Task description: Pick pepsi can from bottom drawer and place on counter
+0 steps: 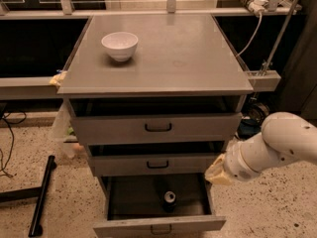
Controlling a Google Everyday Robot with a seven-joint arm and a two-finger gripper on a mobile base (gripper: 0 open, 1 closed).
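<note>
The pepsi can (pixel 170 199) stands upright in the open bottom drawer (pixel 158 225), near the middle of its dark interior, its silver top showing. The counter (pixel 168 58) is the grey top of the cabinet. My white arm reaches in from the right. My gripper (pixel 216 171) is its tan end, just right of the cabinet's right edge, level with the middle drawer and above the bottom drawer's right side. It is above and to the right of the can, apart from it.
A white bowl (pixel 120 45) sits on the counter's back left. The top drawer (pixel 158 127) and middle drawer (pixel 157 163) are pulled out slightly. A black bar (pixel 42 195) lies on the floor at left. Cables (pixel 250 29) and a rail stand at right.
</note>
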